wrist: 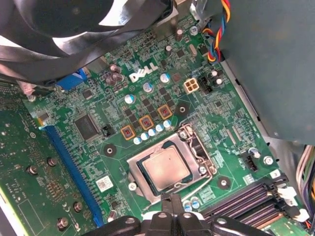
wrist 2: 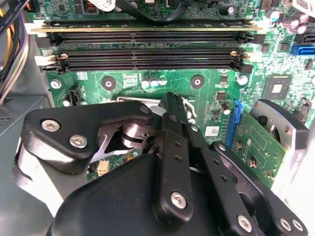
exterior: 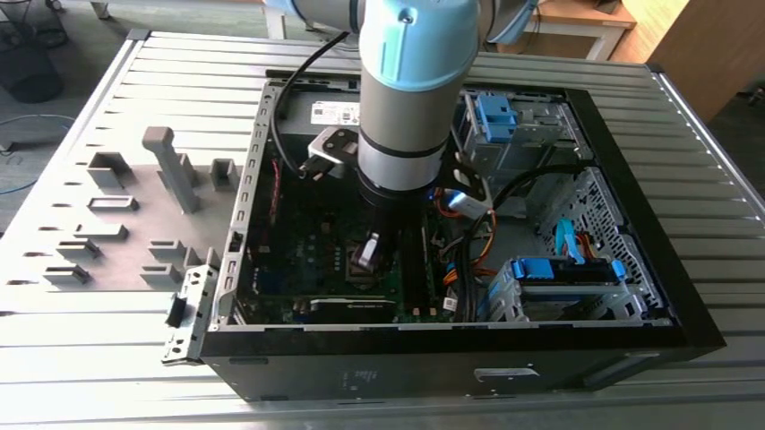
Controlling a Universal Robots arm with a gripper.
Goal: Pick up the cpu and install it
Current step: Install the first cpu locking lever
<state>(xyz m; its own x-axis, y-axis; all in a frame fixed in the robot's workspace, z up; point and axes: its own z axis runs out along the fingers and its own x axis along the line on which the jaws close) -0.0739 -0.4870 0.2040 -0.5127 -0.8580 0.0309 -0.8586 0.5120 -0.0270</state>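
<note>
Already seated in socket, cpu [wrist: 166, 169], tool [wrist: 173, 206] close above motherboard [wrist: 98, 147]

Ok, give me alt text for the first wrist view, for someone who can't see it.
A silvery square cpu sits in its socket on the green motherboard, framed by the metal socket bracket. The black gripper is beside the socket, and empty memory slots lie nearby.

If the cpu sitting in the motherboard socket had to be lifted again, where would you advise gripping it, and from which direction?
Grip the cpu by two opposite edges, coming straight down from above. It lies flat and thin in the socket, so only its rim offers purchase, and the socket frame hugs its sides. The hand hangs just beside it; I cannot tell how much clearance the frame leaves.
</note>
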